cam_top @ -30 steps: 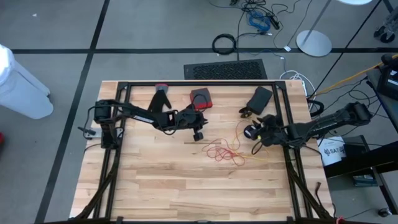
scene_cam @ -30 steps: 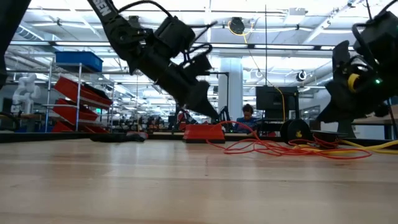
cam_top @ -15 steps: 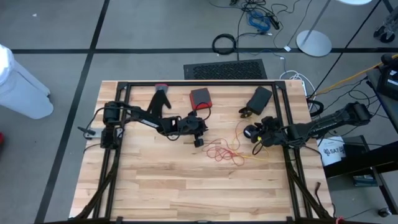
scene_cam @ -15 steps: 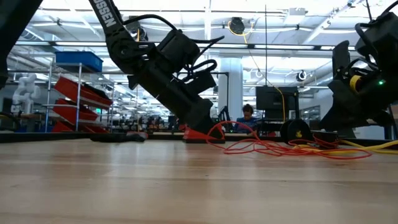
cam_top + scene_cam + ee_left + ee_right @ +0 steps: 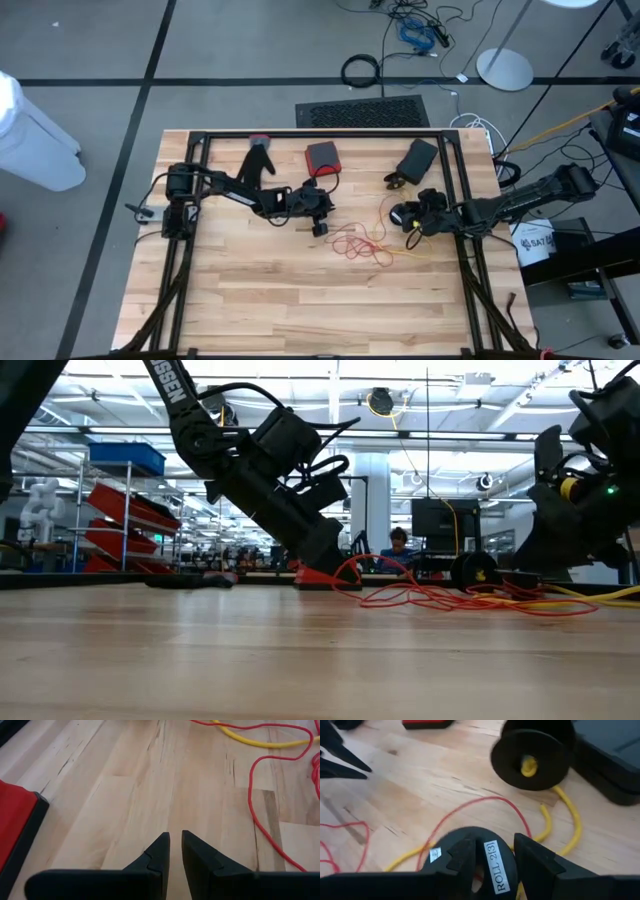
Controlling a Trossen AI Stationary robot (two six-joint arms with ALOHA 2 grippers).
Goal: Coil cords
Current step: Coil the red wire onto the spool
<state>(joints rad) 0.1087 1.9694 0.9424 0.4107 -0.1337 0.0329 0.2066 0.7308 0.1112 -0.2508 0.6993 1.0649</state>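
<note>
The red cord (image 5: 352, 243) lay in a loose tangle near the middle of the surface (image 5: 260, 300), and the yellow cord (image 5: 577, 822) ran out of it toward the right arm. Both looked thin, light and limp. You could expect them to sag and drag their loops along when lifted, and to slip through a loose pinch. A single free strand at the edge of the tangle looked like the best place to take hold, since a bite into the middle would likely gather several loops at once.

Just behind the tangle, your left pincer (image 5: 175, 836) hung low over bare wood, almost clenched with only a thin gap and nothing in it. A strand of the red cord lay close beside it. Your right pincer (image 5: 492, 847) was clamped on a black roll (image 5: 490, 865) above the yellow cord, so that arm could not take a cord until the roll was put down.

A black spool (image 5: 532, 752) with a yellow centre stood just beyond; the yellow cord seemed to lead to it, though the join was hard to see. Farther back sat a red box (image 5: 322, 157), a black case (image 5: 417, 157) and a black glove (image 5: 258, 160), all clear of the cords. A thick cable ring (image 5: 360, 70) lay on the floor beyond.
</note>
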